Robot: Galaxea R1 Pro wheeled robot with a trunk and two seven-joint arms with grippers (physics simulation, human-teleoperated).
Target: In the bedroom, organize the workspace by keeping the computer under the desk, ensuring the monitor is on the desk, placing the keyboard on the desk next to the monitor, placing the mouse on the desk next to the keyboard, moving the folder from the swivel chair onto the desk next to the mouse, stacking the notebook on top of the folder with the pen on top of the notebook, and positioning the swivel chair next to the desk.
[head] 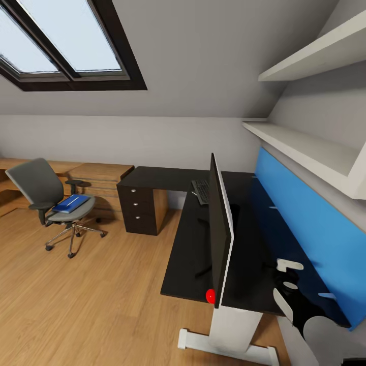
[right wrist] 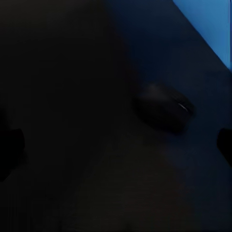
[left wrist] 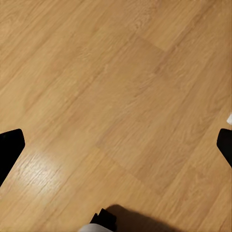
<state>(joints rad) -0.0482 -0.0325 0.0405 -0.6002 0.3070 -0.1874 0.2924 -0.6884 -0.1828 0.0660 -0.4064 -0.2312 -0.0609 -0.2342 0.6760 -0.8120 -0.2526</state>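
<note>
Two grippers, each with fingers spread wide and holding nothing: the left gripper (left wrist: 116,145) hangs over bare wood floor (left wrist: 116,87), the right gripper (right wrist: 116,145) over the dark desk (head: 188,244), with the mouse (right wrist: 163,110) lying just ahead near the blue wall panel (head: 305,218). On the desk the monitor (head: 219,223) stands edge-on, the keyboard (head: 201,190) beyond it. Well apart, the swivel chair (head: 38,183) carries the blue folder (head: 71,203) on its seat.

Attic bedroom workspace: skylight (head: 66,43), sloped walls, desk (head: 203,244), swivel chair (head: 56,203).
</note>
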